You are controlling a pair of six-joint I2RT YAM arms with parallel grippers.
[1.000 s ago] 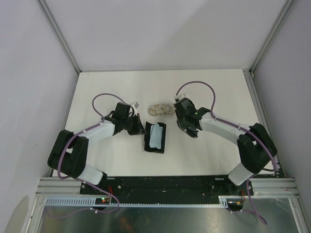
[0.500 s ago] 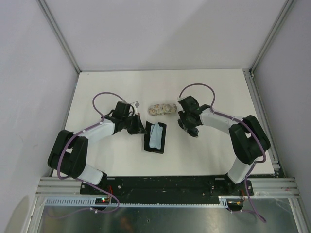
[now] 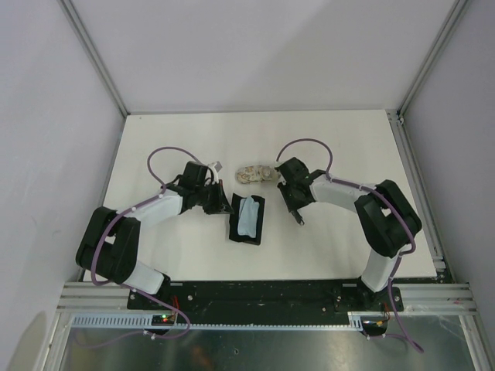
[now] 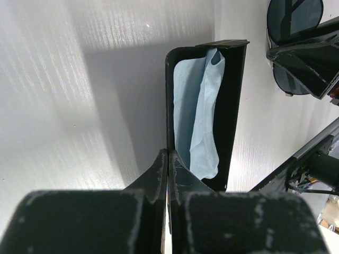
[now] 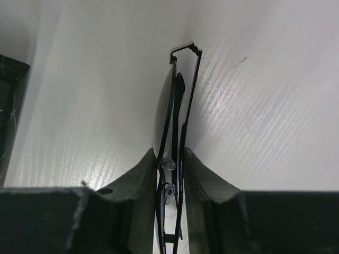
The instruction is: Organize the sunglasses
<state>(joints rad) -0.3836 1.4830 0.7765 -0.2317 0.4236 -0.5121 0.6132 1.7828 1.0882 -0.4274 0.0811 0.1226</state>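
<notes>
Sunglasses [image 5: 170,106] with a thin wire frame sit folded and edge-on between the fingers of the right gripper [image 5: 172,157], which clamp narrowly on the frame by its nose pads, over the white table [image 5: 254,116]; the pair is just to the right of the open black case [image 4: 233,106], which holds a pale blue cloth [image 4: 196,111]; the left gripper [image 4: 168,159] has its fingers pressed fully together at the case's near rim; whether they pinch that rim I cannot tell; the beige patterned case [image 3: 255,174] lies just beyond.

Closed pincer [image 4: 168,154] at black case [image 4: 233,106] edge
</notes>
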